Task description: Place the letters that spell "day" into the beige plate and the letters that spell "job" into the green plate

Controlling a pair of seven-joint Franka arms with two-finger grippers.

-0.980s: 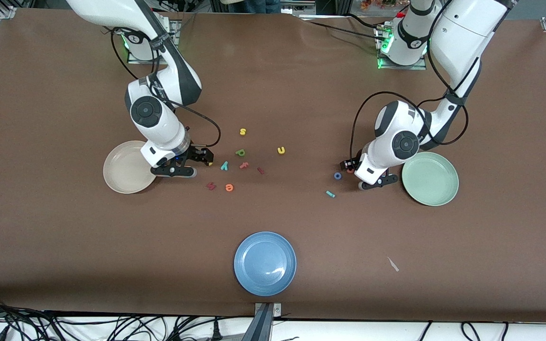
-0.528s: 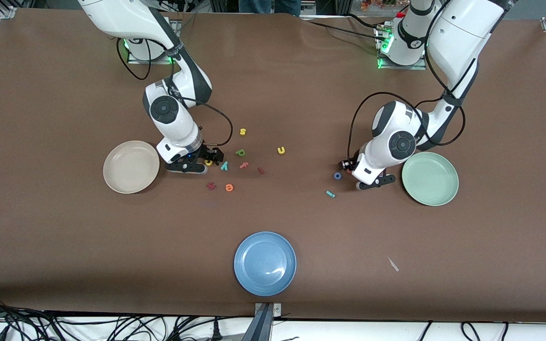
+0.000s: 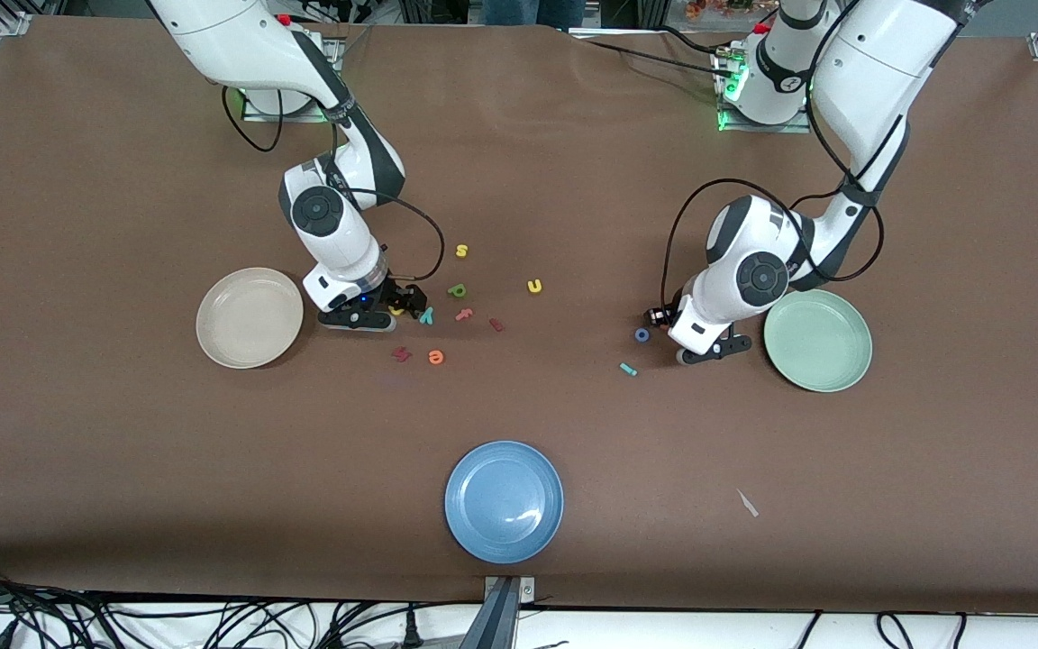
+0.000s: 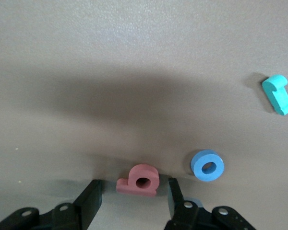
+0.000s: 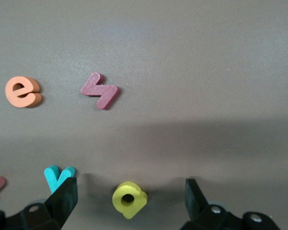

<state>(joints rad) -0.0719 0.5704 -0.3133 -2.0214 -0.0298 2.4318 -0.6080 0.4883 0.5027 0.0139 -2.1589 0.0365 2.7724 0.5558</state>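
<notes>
A blue plate [image 3: 504,501] sits on the brown table [image 3: 122,451], nearest the front camera; a pale scrap [image 3: 747,503] lies near it, toward the left arm's end; an orange "e" [image 3: 435,357] rests just beside a dark red zigzag letter [image 3: 402,353]; farther from the camera lie a salmon "f" [image 3: 463,315], a small dark red letter [image 3: 496,324], a yellow "u" [image 3: 534,286] and a yellow "s" [image 3: 461,251].

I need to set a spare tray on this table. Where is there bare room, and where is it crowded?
Bare brown table lies on both sides of the round blue plate, nearer the camera than the round beige plate and pale green plate. It is crowded around the small toy letters between those two plates.
</notes>
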